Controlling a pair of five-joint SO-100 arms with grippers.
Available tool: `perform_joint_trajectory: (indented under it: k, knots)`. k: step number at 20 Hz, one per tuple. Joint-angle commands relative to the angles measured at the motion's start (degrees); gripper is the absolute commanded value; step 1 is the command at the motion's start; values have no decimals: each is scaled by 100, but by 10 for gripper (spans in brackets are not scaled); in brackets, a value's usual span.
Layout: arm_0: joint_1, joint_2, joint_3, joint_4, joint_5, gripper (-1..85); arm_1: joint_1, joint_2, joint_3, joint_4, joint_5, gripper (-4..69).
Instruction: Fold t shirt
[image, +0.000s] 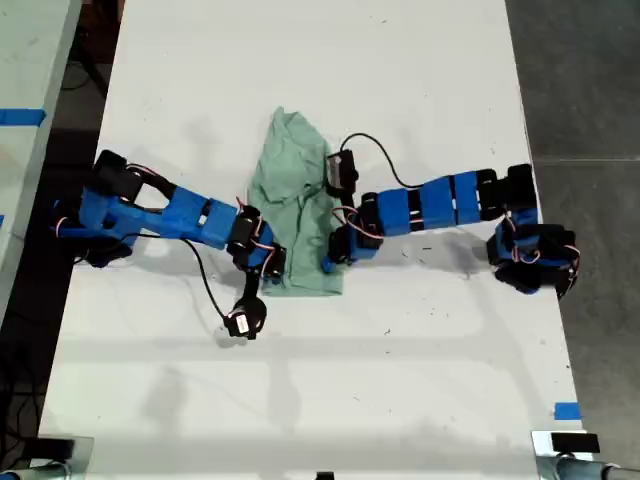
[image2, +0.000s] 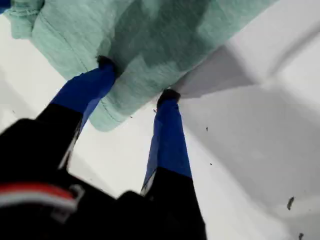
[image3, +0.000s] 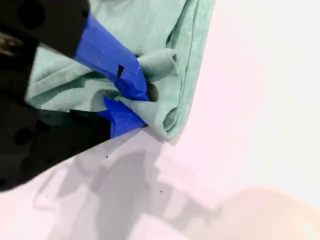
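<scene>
At the centre of the exterior view, on the white tabletop (image: 400, 80), lies the t shirt (image: 295, 190). It is gathered into a narrow, upright strip that tapers toward the upper part of the frame and ends in a squarer hem lower down. By my judgement the fold is partly made: the sides look drawn inward and the cloth is doubled in places. The outline is lumpy and uneven, though, and a clean final fold and flattening still look undone.

One blue arm (image: 190, 220) reaches in from the exterior view's left and another arm (image: 430, 205) from its right. Both meet the lower end of the garment, but I cannot say from the wrist views which is which.

My first claw (image2: 136, 80) stands fairly wide, its blue fingers (image2: 167, 130) straddling a thick rolled hem corner, tips touching the cloth without pinching it. My second claw (image3: 145, 107) is closed tight on a bunched fold at the shirt's edge (the cloth puckers around the tips).

The fabric is a pale mint knit, soft and matte, with a stitched hem, and it creases readily. The tabletop is smooth, hard and lightly speckled.
</scene>
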Motion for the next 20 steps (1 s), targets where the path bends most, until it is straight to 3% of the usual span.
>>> perform_joint_trajectory:
  k: [1,4,8,11,15,20]
  knots:
    - [88,-176,-431,97,88,0,-79,-88,-343,-105,-18,15]
    - [176,-176,-677,264,141,0,-272,-158,-510,-9,79,15]
    - [1143,-158,-2004,1301,-132,0,-1195,-62,-1661,642,396,15]
    - [1283,729,-2153,1688,-308,0,-1143,835,-1670,343,290,15]
    - [396,1767,-2083,2241,149,0,-404,1600,-1362,26,-44,15]
    - [-1512,2461,-1811,2452,1230,0,1020,1863,-1169,0,-554,15]
